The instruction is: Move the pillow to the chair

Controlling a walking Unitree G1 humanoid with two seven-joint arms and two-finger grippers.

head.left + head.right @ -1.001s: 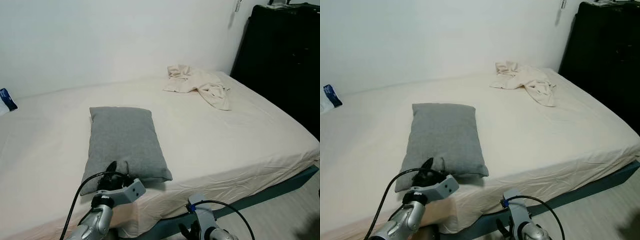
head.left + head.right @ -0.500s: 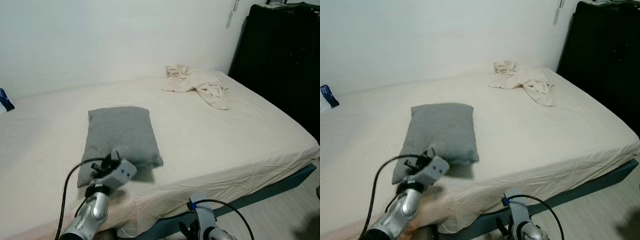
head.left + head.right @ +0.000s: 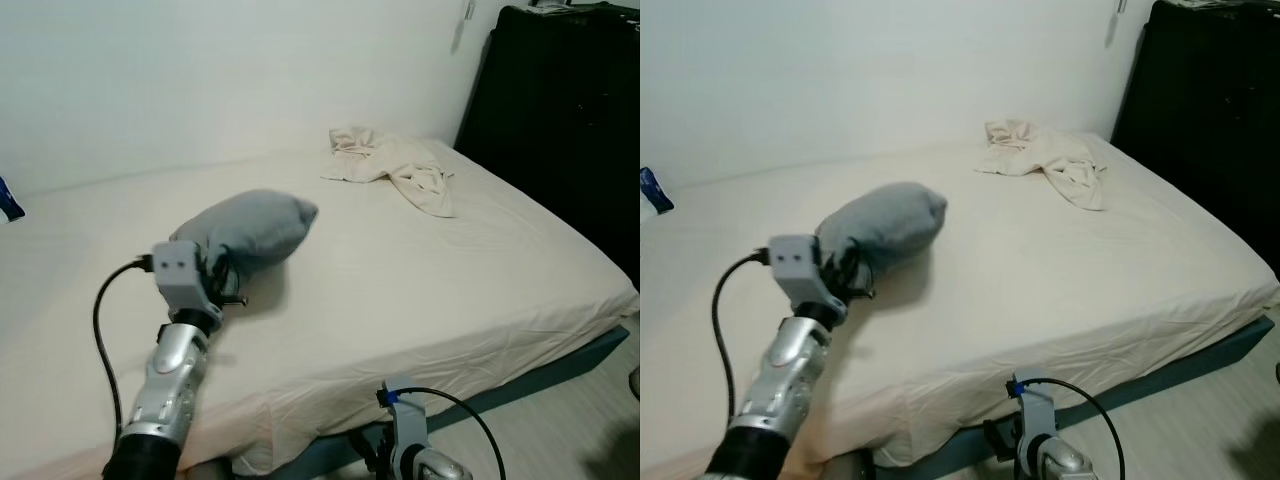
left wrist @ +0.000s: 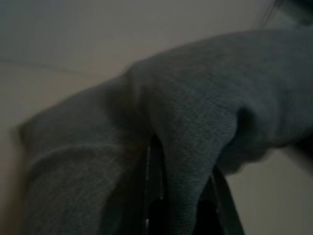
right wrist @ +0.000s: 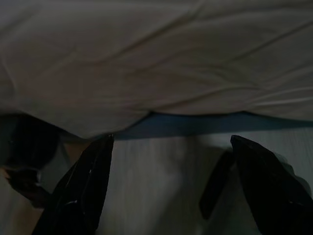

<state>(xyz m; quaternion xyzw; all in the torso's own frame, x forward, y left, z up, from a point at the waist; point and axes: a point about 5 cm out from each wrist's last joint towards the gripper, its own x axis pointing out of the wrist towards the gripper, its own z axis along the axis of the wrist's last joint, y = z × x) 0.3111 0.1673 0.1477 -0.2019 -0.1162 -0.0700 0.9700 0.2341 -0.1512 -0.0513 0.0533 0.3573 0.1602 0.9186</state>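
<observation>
Gripping one end of the grey pillow (image 3: 250, 226), the left gripper (image 3: 222, 280) has its fingers clenched on the fabric. The pillow extends away from the fingers, its long axis pointing over the bed (image 3: 480, 260), lifted off the sheet. The right gripper (image 5: 168, 191) hangs spread apart below the bed edge. No chair is visible.

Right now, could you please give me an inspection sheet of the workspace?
Surface: bed with a cream sheet, wrinkled at the near edge.
Job's things: grey pillow lifted at its near end; chair: nothing seen.
Clutter: crumpled cream cloth; blue item at the far left.
Grippers: left gripper shut on the pillow; right gripper open, low by the bed's edge.
Cables: black cable along the left arm.
Surroundings: white wall, black wardrobe.
</observation>
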